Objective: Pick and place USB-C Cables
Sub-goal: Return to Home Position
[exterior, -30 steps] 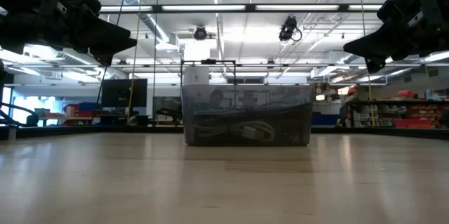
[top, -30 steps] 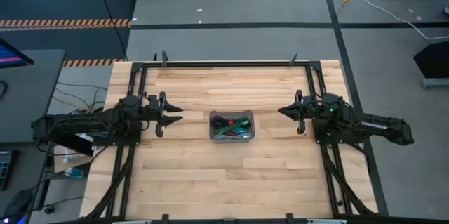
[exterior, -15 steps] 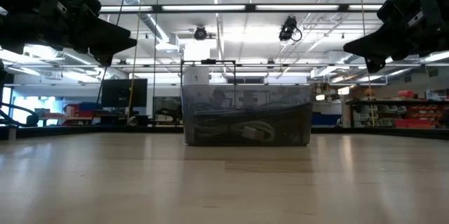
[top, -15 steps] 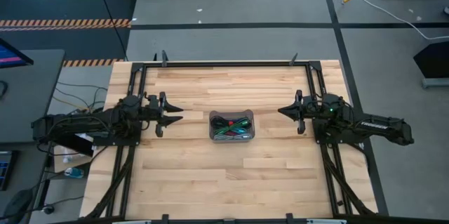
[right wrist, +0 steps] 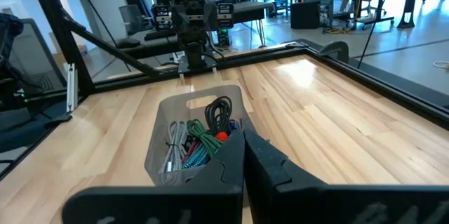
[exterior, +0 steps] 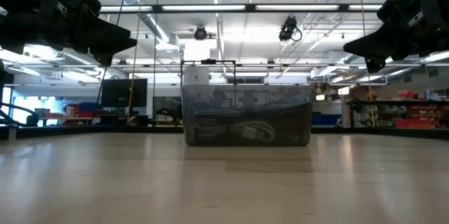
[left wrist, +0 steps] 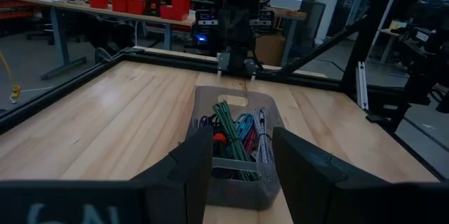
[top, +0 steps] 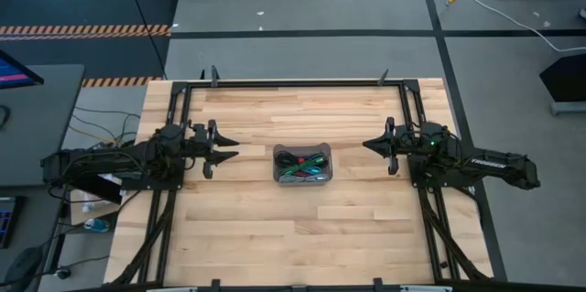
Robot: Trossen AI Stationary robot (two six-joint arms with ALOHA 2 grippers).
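The near part of the bench [top: 275,237] was seen to carry no loose cable, so nothing there was judged to need picking. At mid-bench the grey tray [top: 276,166] was set flat on the wood. The USB-C cables [top: 304,166] were gathered inside it: green, black and silver strands and a red spot could be made out, and none was seen hanging over the rim.

The left gripper [top: 229,148] was held above the bench to the left of the tray and well apart from it. Its fingers [left wrist: 191,171] were spread, with nothing between them. The right gripper [top: 367,146] was held to the right of the tray, equally well apart, with its fingers [right wrist: 219,175] pressed together and empty. Both were pointed inward at the tray, and in the low view both were raised clear of the wood.

The placing was judged done, with only the retreat to rest to be completed. This would be done best if each arm were drawn straight back toward its own side and held high, so that the tray was neither brushed nor shifted. The left fingers could be brought together first, to match the right. No reach over the tray was called for. At the far edge, the black frame [top: 302,82] was to be given room as the arms were folded.
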